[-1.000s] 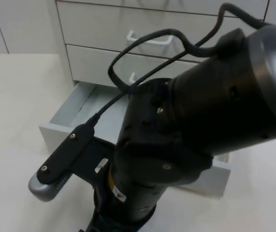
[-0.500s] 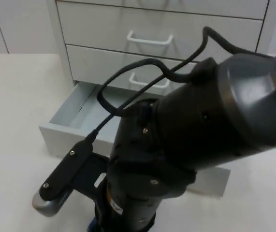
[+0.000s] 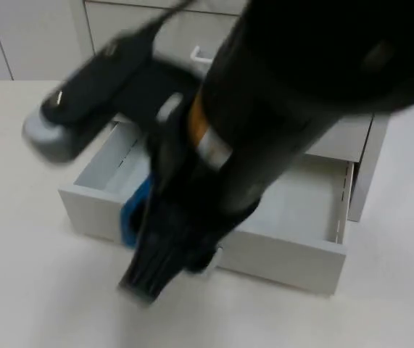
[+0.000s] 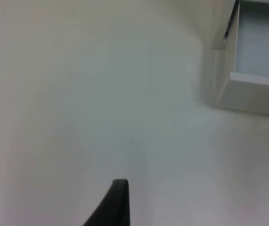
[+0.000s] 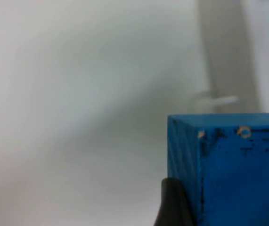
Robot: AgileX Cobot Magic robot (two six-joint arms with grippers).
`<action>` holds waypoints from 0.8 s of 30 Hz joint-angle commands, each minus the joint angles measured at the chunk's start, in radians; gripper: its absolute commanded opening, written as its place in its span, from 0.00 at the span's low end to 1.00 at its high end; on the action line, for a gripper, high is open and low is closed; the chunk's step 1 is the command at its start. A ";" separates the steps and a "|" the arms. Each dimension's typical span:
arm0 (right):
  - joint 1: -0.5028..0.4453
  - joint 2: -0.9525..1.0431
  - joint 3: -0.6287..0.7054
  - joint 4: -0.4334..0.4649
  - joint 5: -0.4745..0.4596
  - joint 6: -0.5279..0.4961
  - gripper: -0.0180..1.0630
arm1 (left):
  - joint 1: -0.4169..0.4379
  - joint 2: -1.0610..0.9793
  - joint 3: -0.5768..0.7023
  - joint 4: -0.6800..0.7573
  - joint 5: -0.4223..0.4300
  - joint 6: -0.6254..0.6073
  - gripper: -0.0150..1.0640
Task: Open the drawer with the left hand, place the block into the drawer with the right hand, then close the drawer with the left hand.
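In the top view the open drawer (image 3: 294, 217) lies across the middle of the frame, pulled out of the white cabinet (image 3: 119, 36) at the upper edge, its pale floor bare where it can be seen at the right. The worktop (image 3: 18, 145) spreads to the left and along the bottom. The right arm reaches down over the drawer's left half, and the right gripper (image 3: 152, 272) hangs over the drawer's front wall, its black tip below that wall in the frame. The blue block (image 3: 135, 210) shows at the arm's left edge, at the front wall of the drawer. In the right wrist view the right gripper is clamped on the block (image 5: 228, 165), a finger (image 5: 174, 202) pressed against its side; the block's top edge is chipped and scuffed, with no writing to be read.

The left wrist view shows one black fingertip (image 4: 113, 205) of the left gripper over bare worktop, with a corner of the open drawer (image 4: 252, 92) well apart from it; whether its fingers are open I cannot tell.
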State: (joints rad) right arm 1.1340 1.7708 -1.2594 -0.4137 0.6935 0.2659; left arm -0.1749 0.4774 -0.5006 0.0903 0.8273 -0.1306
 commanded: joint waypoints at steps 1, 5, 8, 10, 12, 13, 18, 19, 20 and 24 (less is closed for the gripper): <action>-0.014 -0.042 -0.006 -0.030 0.038 -0.005 0.02 | 0.002 -0.006 0.002 0.008 -0.007 0.002 0.97; -0.067 -0.054 -0.004 -0.030 0.057 -0.016 0.02 | 0.002 -0.006 0.002 0.008 -0.007 0.002 0.97; -0.137 -0.049 -0.004 -0.030 0.062 -0.024 0.02 | 0.002 -0.006 0.002 0.008 -0.007 0.002 0.97; -0.156 -0.047 -0.004 -0.034 0.057 -0.029 0.02 | 0.002 -0.006 0.002 0.008 -0.007 0.002 0.97; -0.193 -0.042 -0.004 -0.059 0.035 -0.034 0.02 | 0.002 -0.006 0.002 0.008 -0.009 0.002 0.97; -0.205 -0.035 -0.004 -0.073 0.027 -0.035 0.02 | 0.002 -0.006 0.002 0.008 -0.009 0.002 0.97; -0.230 0.010 -0.004 -0.137 0.016 -0.035 0.02 | 0.002 -0.006 0.002 0.008 -0.009 0.002 0.97; -0.232 0.026 -0.004 -0.142 0.013 -0.042 0.02 | 0.002 -0.006 0.002 0.008 -0.009 0.002 0.97; -0.232 0.042 -0.004 -0.144 0.011 -0.051 0.02 | 0.002 -0.006 0.002 0.008 -0.009 0.002 0.97; -0.232 0.094 -0.004 -0.203 -0.010 -0.038 0.02 | 0.002 -0.006 0.002 0.008 -0.009 0.002 0.97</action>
State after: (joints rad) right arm 0.9063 1.8606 -1.2594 -0.5966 0.7018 0.2292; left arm -0.1749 0.4774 -0.5006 0.0924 0.8260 -0.1285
